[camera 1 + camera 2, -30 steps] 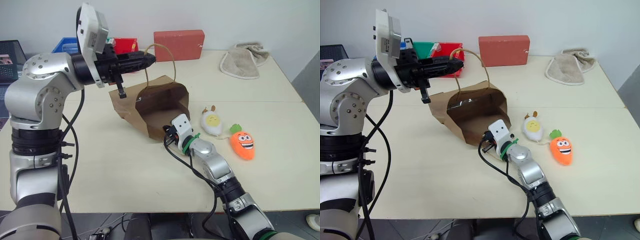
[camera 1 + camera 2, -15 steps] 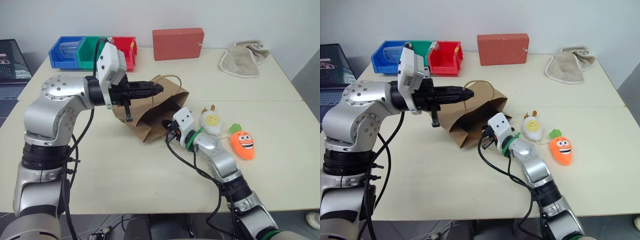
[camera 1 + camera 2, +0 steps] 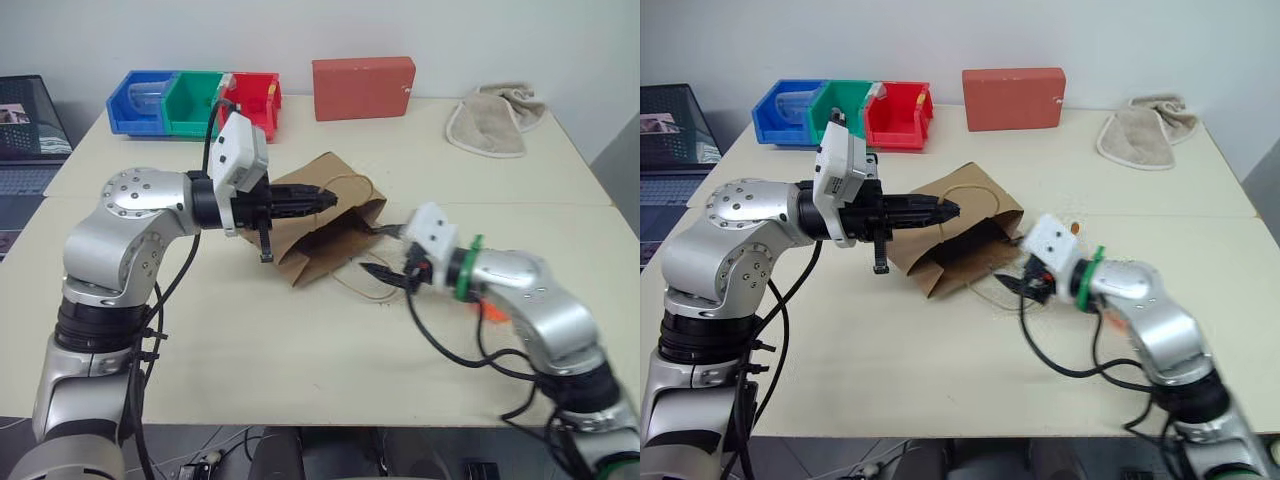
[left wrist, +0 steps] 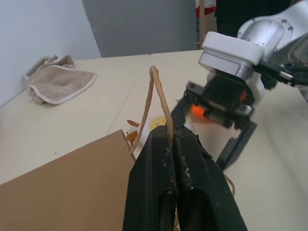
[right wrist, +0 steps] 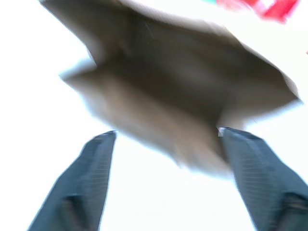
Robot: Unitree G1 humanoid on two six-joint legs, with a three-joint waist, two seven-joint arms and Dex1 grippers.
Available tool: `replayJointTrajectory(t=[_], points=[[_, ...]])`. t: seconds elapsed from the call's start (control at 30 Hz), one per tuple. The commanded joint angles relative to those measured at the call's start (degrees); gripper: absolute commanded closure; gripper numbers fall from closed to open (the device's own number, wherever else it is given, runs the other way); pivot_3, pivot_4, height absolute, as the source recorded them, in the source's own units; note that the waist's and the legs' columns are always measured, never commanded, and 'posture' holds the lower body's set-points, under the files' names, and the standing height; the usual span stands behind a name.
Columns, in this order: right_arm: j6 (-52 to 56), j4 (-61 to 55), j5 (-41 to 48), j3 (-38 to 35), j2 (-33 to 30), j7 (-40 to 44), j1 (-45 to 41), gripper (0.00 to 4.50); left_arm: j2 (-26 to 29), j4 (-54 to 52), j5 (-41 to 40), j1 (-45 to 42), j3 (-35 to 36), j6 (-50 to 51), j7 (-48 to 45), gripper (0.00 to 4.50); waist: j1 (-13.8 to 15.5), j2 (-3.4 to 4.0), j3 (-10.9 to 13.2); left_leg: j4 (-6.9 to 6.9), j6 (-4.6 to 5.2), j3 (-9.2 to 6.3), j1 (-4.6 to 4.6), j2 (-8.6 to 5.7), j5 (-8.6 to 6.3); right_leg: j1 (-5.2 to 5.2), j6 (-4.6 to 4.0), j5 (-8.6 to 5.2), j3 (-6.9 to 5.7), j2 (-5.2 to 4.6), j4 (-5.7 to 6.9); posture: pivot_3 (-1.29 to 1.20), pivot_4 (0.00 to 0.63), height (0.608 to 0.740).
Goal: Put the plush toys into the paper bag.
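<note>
Now lower paper bag (image 3: 325, 228), right tool (image 3: 386, 252) withdrawn, spread.

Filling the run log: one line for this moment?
left gripper: shut on brown paper bag's loop handle | right gripper: open at bag mouth

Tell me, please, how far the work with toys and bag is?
Done: no toy seen inside yet. In hand: left claw shut on the paper bag by its handle; right claw open, empty, at the bag's mouth. Left: both toys; the carrot lies outside, behind the right arm.
</note>
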Motion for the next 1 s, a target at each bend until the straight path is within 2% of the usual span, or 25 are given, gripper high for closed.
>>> replayJointTrajectory(t=[0.03,0.13,0.3,0.37,0.47,0.63,0.73,0.8,1.0], points=[[-6.02,1.37,-3.62,-1.08,-5.71,1.67,2.58,0.33,0.34,-2.04,-1.58,-0.39,1.42,0.54,-0.02,4.50,-0.01,-0.01,0.00,0.00,0.00,0.00,0.00,0.00,0.00,0.00,0.00,0.00,0.00,0.00,-0.01,0.00,0.150,0.740],[-11.30,5.07,-7.19,0.62,-8.64,1.82,4.41,0.33,0.36,-1.92,-1.95,-0.69,1.69,1.07,-0.01,4.50,-0.07,-0.02,0.01,0.01,0.00,0.04,0.00,-0.01,0.00,0.00,0.00,0.00,0.04,0.00,-0.01,0.00,0.150,0.740],[-19.51,15.45,-15.95,5.05,-7.26,-2.06,3.00,0.33,0.61,-1.61,-2.24,-1.03,1.55,1.15,-0.20,4.50,-0.46,-0.02,0.01,0.08,0.00,0.08,0.03,0.01,0.00,0.00,0.00,0.00,0.08,0.00,0.02,0.00,0.150,0.740],[-22.55,18.17,-18.69,6.05,-6.87,-3.24,2.26,0.69,0.78,-1.72,-2.43,-0.99,1.76,1.37,-0.11,4.50,-0.37,-0.02,0.01,0.10,0.00,0.08,0.02,-0.01,0.01,0.00,0.00,0.00,0.09,0.00,0.02,0.00,0.150,0.740],[-25.37,21.34,-20.92,5.79,-5.74,-5.11,1.44,1.55,1.16,-2.10,-2.83,-0.70,2.15,1.86,-0.09,4.50,-0.29,-0.03,0.00,0.12,0.00,0.09,0.02,-0.01,0.01,0.02,0.01,0.01,0.09,-0.01,0.02,0.00,0.150,0.740],[-28.35,23.30,-21.96,4.48,-4.70,-5.75,1.11,3.48,1.48,-2.30,-3.23,-0.49,2.35,2.25,-0.10,4.50,-0.20,-0.03,0.00,0.11,0.00,0.06,0.03,0.00,0.01,0.03,0.01,0.01,0.06,0.00,0.02,0.00,0.150,0.740],[-29.68,23.05,-20.67,3.15,-5.69,-3.54,0.92,4.41,1.57,-1.95,-3.09,-0.53,2.31,2.09,-0.24,4.50,-0.19,-0.03,0.00,0.12,0.00,0.06,0.03,0.00,0.01,0.04,0.01,0.01,0.07,0.00,0.03,0.00,0.150,0.740],[-29.49,20.76,-17.94,1.27,-6.58,-0.66,1.10,4.46,1.54,-1.84,-3.17,-0.56,2.39,2.15,-0.15,4.50,-0.14,-0.03,0.00,0.13,-0.01,0.06,0.03,-0.01,0.01,0.05,0.00,0.01,0.06,0.00,0.03,0.00,0.150,0.740],[-22.78,4.92,-2.12,-3.56,-15.36,17.72,1.74,4.46,1.57,-2.01,-4.06,-0.52,2.86,3.04,-0.21,4.50,0.02,0.04,0.04,0.08,0.00,0.02,0.02,0.00,0.00,0.05,0.00,0.01,0.03,-0.01,0.02,0.00,0.150,0.740]])
